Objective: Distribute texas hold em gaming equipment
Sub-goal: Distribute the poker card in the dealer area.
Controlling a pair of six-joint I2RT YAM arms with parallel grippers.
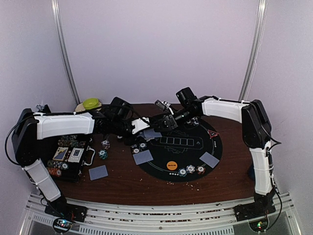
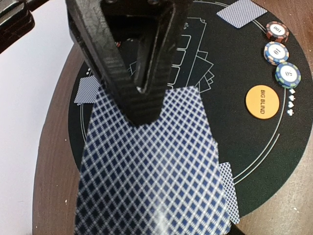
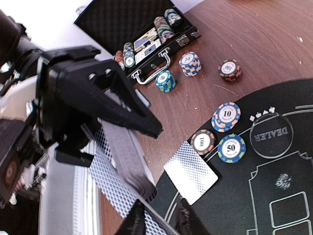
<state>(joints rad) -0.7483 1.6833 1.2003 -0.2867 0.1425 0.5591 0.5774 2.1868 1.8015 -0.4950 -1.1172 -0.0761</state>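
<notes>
Left fingers (image 2: 117,73) clamp a blue-lattice playing card (image 2: 151,166) above the mat's (image 1: 193,156) 11 o'clock edge. Its long axis seems to run toward the right fingers (image 3: 139,223), which straddle the far end; whether they grip it cannot be told.

We count five loose cards (image 2: 156,171), one at the left tool (image 2: 144,104), four lying flat; more than nine loose chip stacks (image 3: 226,116), some ahead of it, others nearer; one orange disc (image 2: 262,101).
</notes>
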